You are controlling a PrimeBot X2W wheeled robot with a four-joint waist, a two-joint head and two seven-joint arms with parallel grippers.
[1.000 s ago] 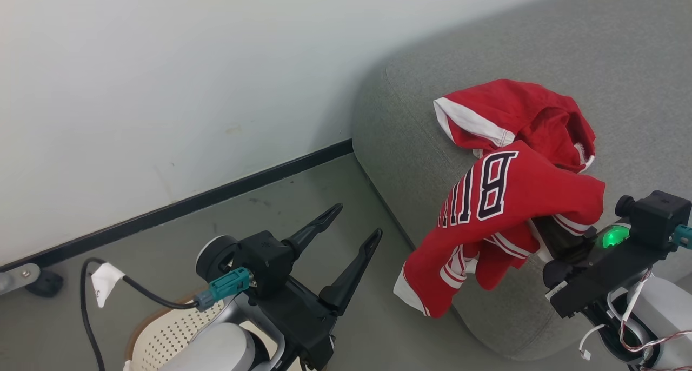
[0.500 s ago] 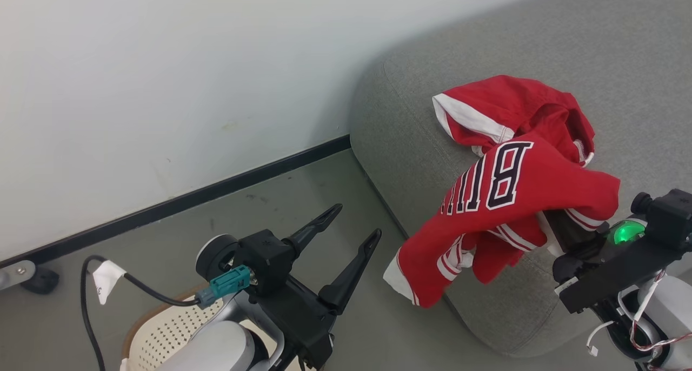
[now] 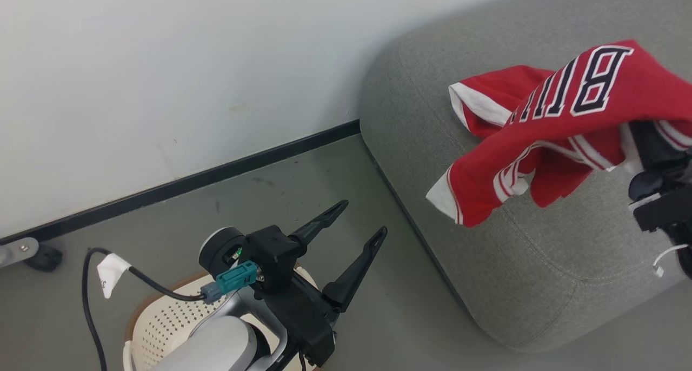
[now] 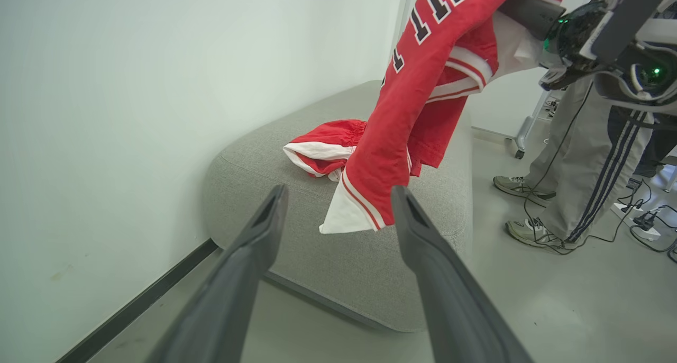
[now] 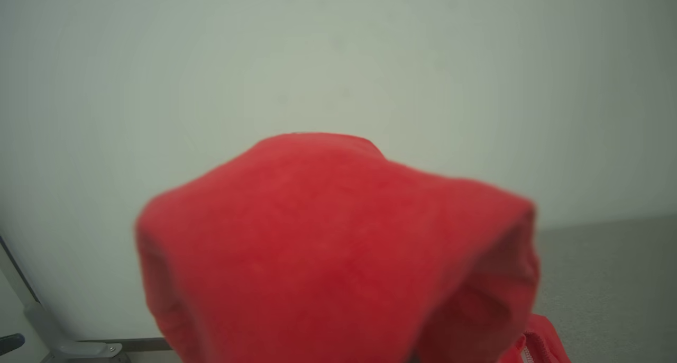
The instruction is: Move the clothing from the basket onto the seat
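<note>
A red jersey [image 3: 562,117] with black-white lettering hangs from my right gripper [image 3: 646,144], which is shut on it, its fingers mostly buried in the cloth. The jersey dangles in the air above the grey seat [image 3: 519,268], its white hem over the cushion's front corner. Red shorts [image 3: 486,103] with a white stripe lie crumpled on the seat behind it. The left wrist view shows the jersey [image 4: 418,103] hanging in front of the shorts [image 4: 322,151]. My left gripper [image 3: 363,217] is open and holds nothing, above the cream basket [image 3: 162,322], whose inside is mostly hidden by my arm.
A pale wall [image 3: 162,90] with a black baseboard [image 3: 216,176] runs behind the seat. A person's legs [image 4: 582,156] in grey striped trousers stand beyond the seat, with cables [image 4: 640,220] on the floor nearby. A black cable with a white tag [image 3: 111,271] hangs by my left arm.
My right gripper has lifted the jersey up and to the right, so it now hangs higher over the seat. The head view has shifted slightly. My left gripper stays open in place.
</note>
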